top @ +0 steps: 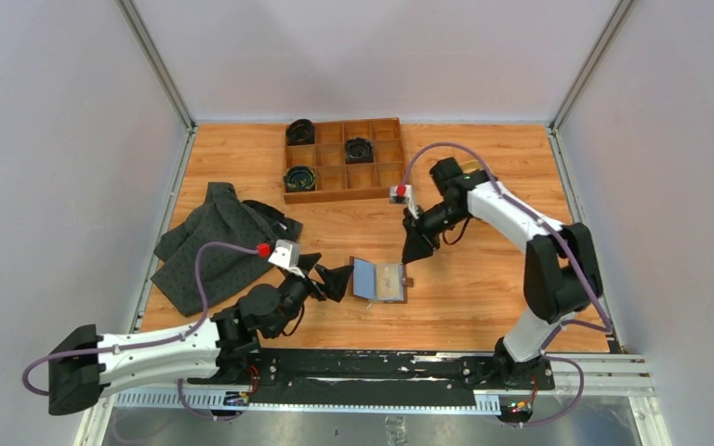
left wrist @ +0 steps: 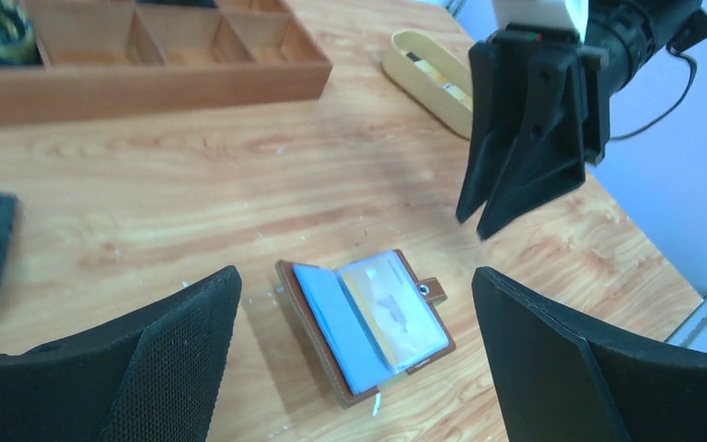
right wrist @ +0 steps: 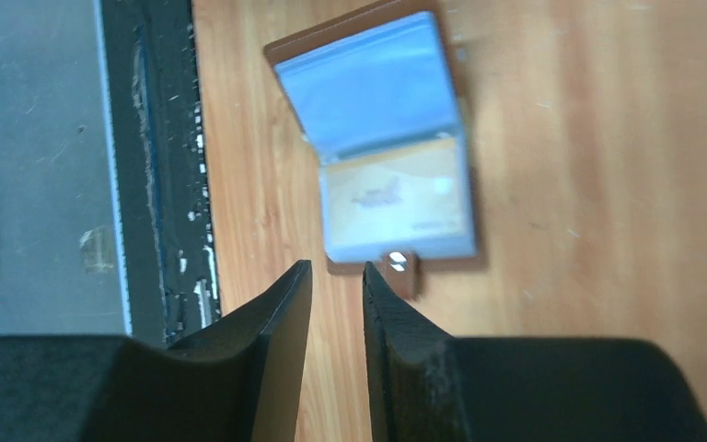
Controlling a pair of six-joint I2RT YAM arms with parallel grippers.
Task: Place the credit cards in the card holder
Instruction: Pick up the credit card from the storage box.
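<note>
Nearest to the arm bases, the left gripper is hovering just beside the card holder. Its jaws are standing wide apart and it is gripping nothing. The card holder is lying open and flat on the table, between the two grippers. A yellow-gold card is sitting inside it, under the clear plastic of the half nearer to the right arm. So I am judging that at least one card is already in place.

Just beyond the card holder, the right gripper is hanging above the table with its tips pointing down. Its fingers are almost together, with only a narrow gap between them, and nothing is showing in that gap.

To the left, a dark cloth is lying crumpled, well apart from the card holder. Farther away, near the right arm, a tan oval dish is holding something pale and yellow. These are probably the remaining credit cards, but I cannot tell how many there are. If so, they are waiting to be picked up and slid in.

At the far edge, a wooden tray is holding dark coiled things in three of its compartments.
</note>
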